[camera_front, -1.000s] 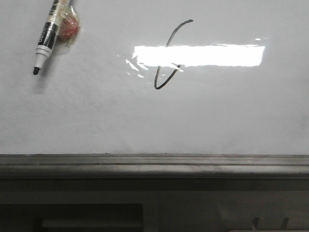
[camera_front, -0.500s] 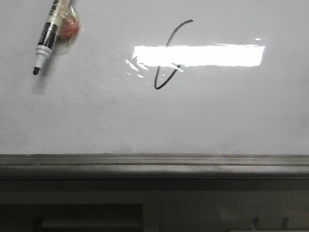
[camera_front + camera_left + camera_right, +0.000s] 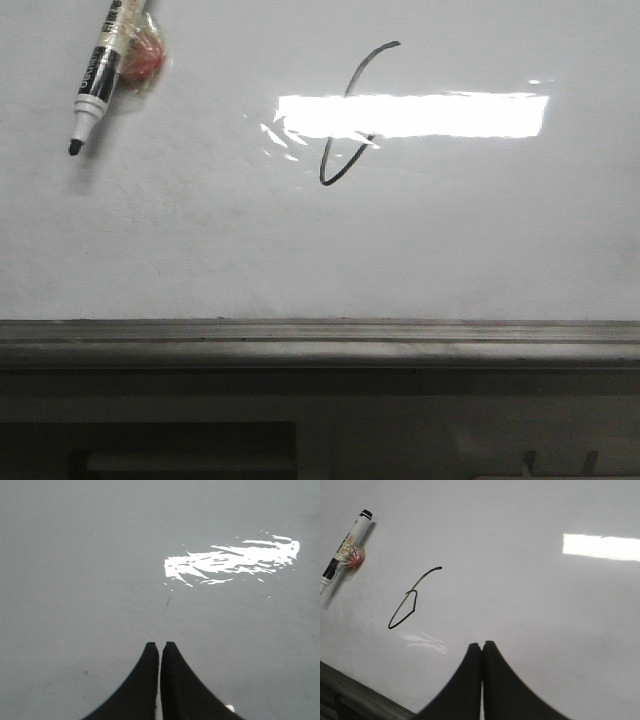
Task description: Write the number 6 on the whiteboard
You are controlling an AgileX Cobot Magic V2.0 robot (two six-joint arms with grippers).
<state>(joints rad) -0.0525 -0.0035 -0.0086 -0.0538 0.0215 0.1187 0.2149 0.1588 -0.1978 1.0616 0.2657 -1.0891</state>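
- Both sets of fingers are pressed together with nothing between them: the left gripper (image 3: 159, 645) and the right gripper (image 3: 483, 644) each show two dark tips meeting along a thin seam.
- Neither gripper holds the marker. Each hangs over bare board, apart from the written stroke, which suggests the writing step is finished and the arms are parked clear of it.
- Nearest the robot, a grey metal ledge (image 3: 320, 340) runs along the lower edge of the whiteboard (image 3: 480, 250).
- Beyond the ledge, the glossy board fills the front view. A bright rectangular glare (image 3: 412, 115) lies across its middle.
- The number 6 (image 3: 350, 120) sits on the board, left of centre and partly under the glare. The right wrist view shows it whole: a slanted stem ending in a narrow pointed loop.
- Farthest away, at the upper left of the front view, the marker (image 3: 97, 80) lies uncapped on the board, tip towards the robot, with a red object in clear wrap (image 3: 143, 60) fastened to its barrel.
- Nothing covers the digit; only the glare hinders reading it from the front.
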